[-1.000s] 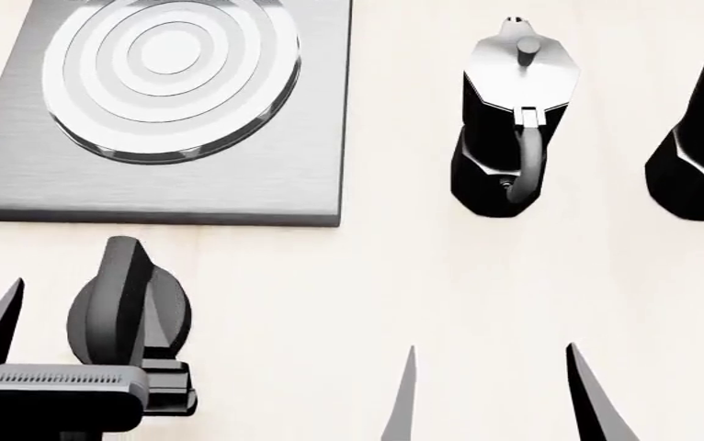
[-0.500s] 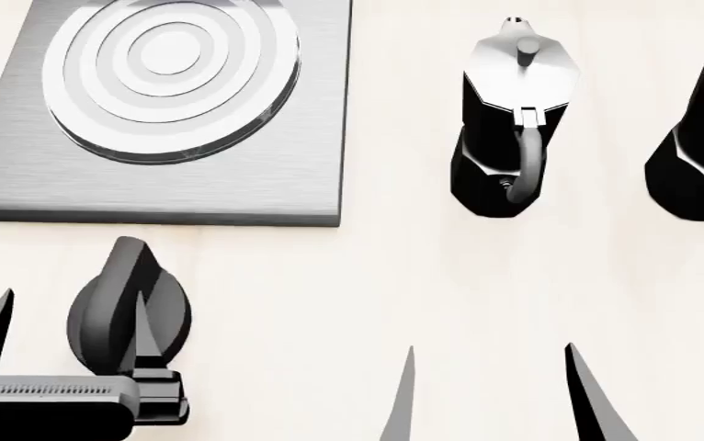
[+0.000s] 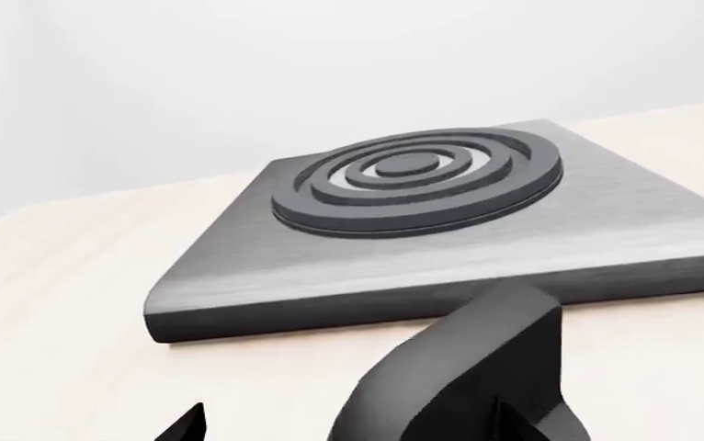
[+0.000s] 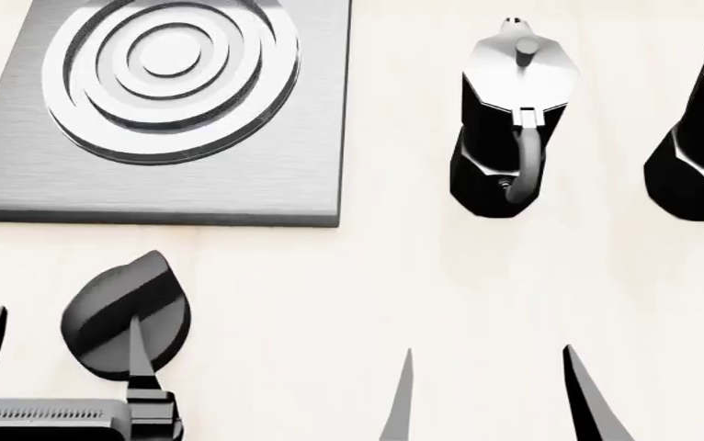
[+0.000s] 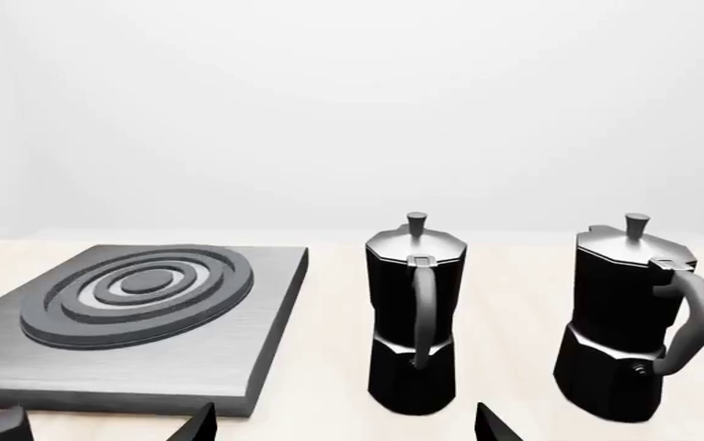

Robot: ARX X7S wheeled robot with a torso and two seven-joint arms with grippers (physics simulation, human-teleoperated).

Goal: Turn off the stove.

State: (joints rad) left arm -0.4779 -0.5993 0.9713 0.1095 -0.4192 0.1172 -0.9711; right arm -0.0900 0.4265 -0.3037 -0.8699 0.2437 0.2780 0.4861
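The stove (image 4: 266,175) is a grey square plate with a ringed burner, at the head view's upper left; it also shows in the wrist views (image 3: 327,285) (image 5: 223,344). Its black knob (image 4: 125,317) lies on the table in front of it, with its grip tilted toward the upper right. My left gripper (image 4: 66,317) is open. One finger (image 4: 138,358) lies over the knob and the other stands off to the left. In the left wrist view the knob (image 3: 475,367) fills the near side of the gripper (image 3: 346,418). My right gripper (image 4: 487,349) (image 5: 345,409) is open and holds nothing.
Two black-and-silver moka pots stand upright right of the stove, one (image 4: 512,119) (image 5: 416,312) nearer it, the other (image 4: 701,129) (image 5: 622,322) at the right edge. Pale tabletop lies between the pots and my right gripper.
The knob's grip has swung clockwise from upright to tilted right. My left gripper has drawn back toward the view's bottom edge. The right gripper and pots have not moved.
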